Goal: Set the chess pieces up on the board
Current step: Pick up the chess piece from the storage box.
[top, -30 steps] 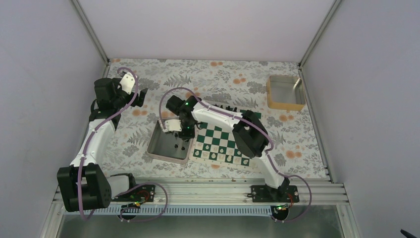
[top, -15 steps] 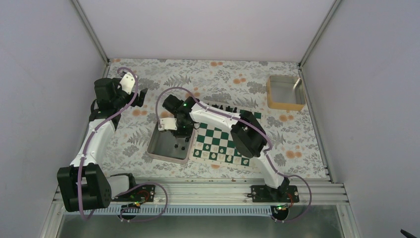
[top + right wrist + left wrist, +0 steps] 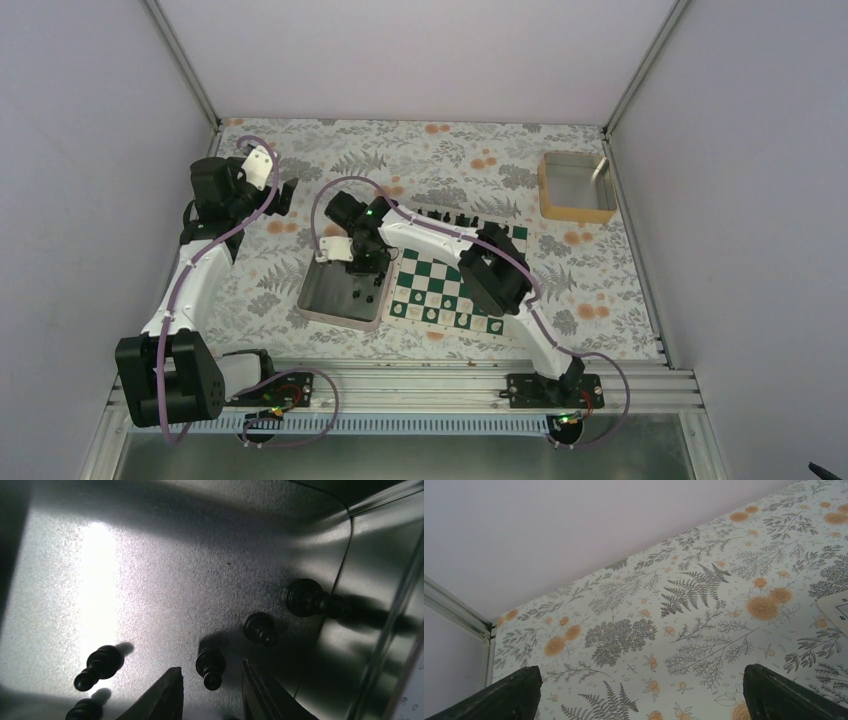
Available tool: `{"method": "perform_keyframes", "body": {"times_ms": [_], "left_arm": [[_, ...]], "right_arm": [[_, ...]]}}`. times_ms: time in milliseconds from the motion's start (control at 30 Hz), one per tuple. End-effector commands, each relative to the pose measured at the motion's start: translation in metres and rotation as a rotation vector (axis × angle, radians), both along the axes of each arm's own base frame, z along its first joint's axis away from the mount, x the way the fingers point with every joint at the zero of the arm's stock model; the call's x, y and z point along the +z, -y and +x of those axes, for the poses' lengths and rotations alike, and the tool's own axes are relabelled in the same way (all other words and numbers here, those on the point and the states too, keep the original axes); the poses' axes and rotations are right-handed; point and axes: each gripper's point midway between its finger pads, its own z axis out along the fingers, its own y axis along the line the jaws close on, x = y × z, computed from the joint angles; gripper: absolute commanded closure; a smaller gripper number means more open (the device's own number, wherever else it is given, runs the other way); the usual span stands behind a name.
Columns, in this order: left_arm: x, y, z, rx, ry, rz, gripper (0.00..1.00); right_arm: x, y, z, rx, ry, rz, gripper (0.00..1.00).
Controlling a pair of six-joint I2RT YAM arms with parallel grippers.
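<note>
The right jaws stand half open astride a black pawn [image 3: 210, 667] on the metal tray [image 3: 150, 555], not pinching it; four more black chess pieces [image 3: 99, 666] are scattered around. The board [image 3: 452, 285] sits just right of the tray. The left jaws gape wide, empty, above the floral table [image 3: 674, 630]
</note>
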Motion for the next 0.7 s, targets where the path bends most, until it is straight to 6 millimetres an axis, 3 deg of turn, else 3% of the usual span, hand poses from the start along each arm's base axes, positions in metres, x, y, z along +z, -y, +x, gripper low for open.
{"method": "perform_keyframes", "body": {"times_ms": [0, 233, 433, 533, 667], "left_arm": [[0.004, 0.002, -0.004, -0.021, 0.017, 0.006, 0.00], [0.004, 0.002, -0.004, -0.021, 0.017, 0.006, 0.00], [0.004, 0.002, -0.003, -0.022, 0.016, 0.003, 0.00], [0.004, 0.003, -0.003, -0.024, 0.015, 0.003, 0.00], [0.005, 0.003, -0.003, -0.023, 0.016, 0.002, 0.00]], "right_arm": [[-0.005, -0.007, 0.000, 0.008, -0.001, 0.005, 0.68], [-0.007, -0.009, 0.004, -0.005, 0.008, 0.011, 0.79], [0.012, -0.009, 0.007, -0.021, 0.035, 0.055, 0.91], [0.019, -0.006, 0.010, -0.033, 0.061, 0.064, 0.93], [0.044, -0.002, 0.014, -0.051, 0.075, 0.103, 0.94]]}}
